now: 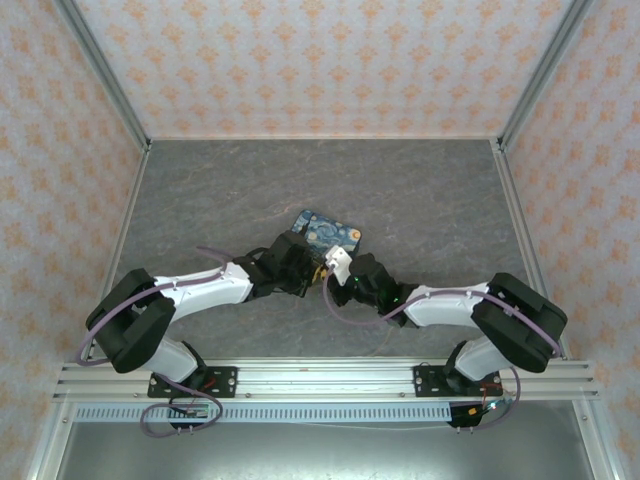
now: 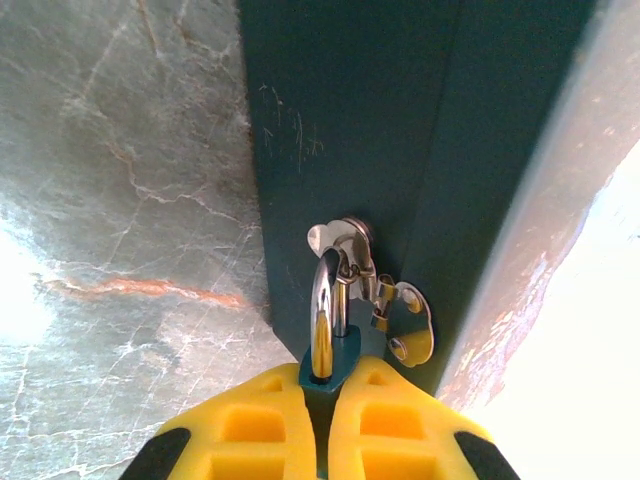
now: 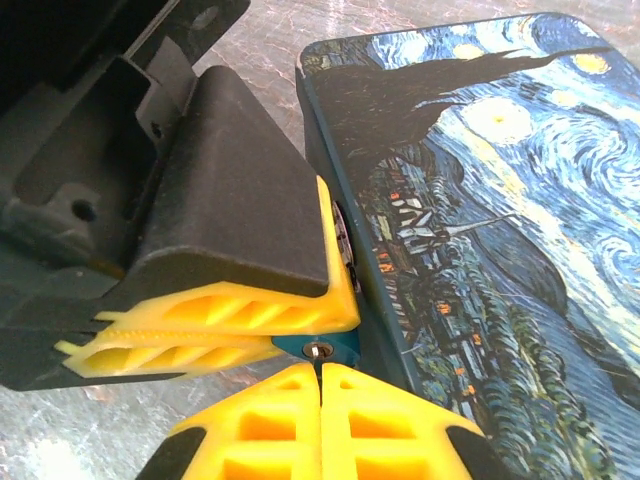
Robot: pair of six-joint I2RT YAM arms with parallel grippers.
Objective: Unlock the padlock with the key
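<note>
Padlock point(image 2: 331, 364), teal body, curved steel shackle point(image 2: 322, 305), hanging on glossy swirl-print box point(image 3: 480, 220) hasp point(image 2: 346, 240); left gripper point(image 2: 322, 400) pinching it, right gripper point(image 3: 320, 390), ribbed yellow fingers point(image 3: 250, 430) pressing together, beside box.

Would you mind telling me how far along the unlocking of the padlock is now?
Done: the left fingers grip the padlock body, steadying it against the box. In hand: the shut right fingers sit at its keyhole; I cannot make out the key, so insertion is unclear. Left: the shackle is still seated and through the hasp, so turning and opening remain.
</note>
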